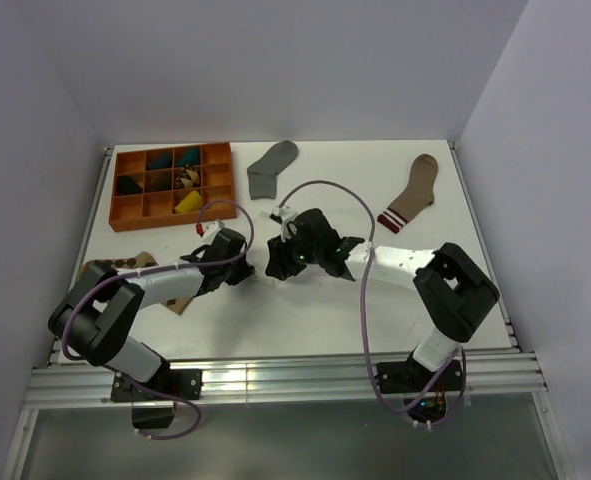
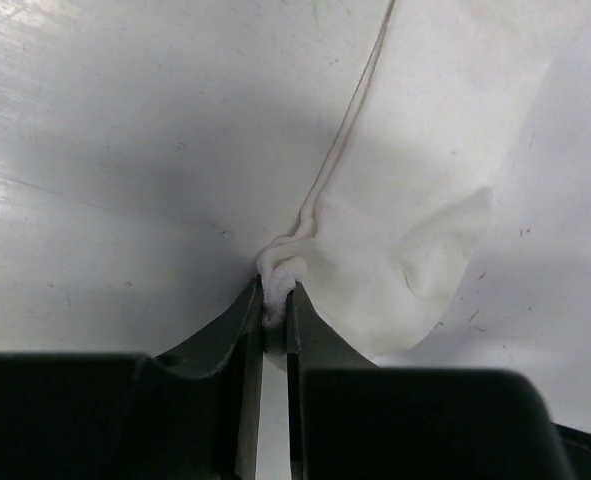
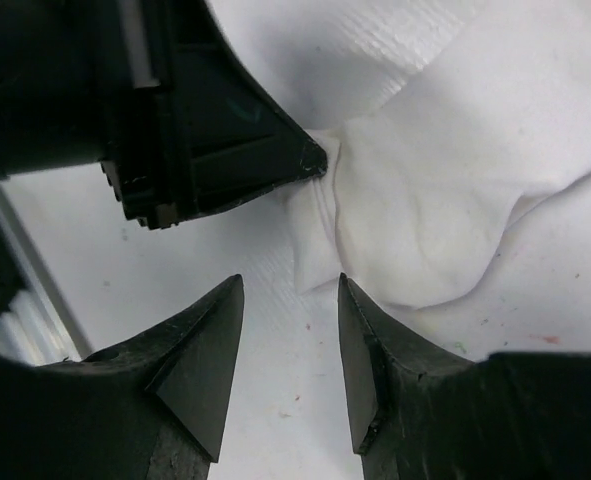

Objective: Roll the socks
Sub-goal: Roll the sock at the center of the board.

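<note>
**At mid-worktop: white sock, pinched by one arm**

Item 1, white sock (image 2: pixel 405 250): lies on the worktop (image 2: pixel 95 150) between my two arms, with one edge bunched up.
Left fingers (image 2: pixel 237 325): clamped together on that bunched edge.
Right fingers (image 3: pixel 200 365): apart, gripping nothing, their tips just beside the same edge and facing my left tips.
Item 2, grey sock (image 1: pixel 272 168): far side, flat, just beside the orange tray (image 1: pixel 125 218).
Item 3, brown sock with striped cuff (image 1: pixel 413 193): far right, just behind my right arm.

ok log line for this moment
left end effector: shut on white sock | right end effector: open by its edge | grey sock: untouched
</note>
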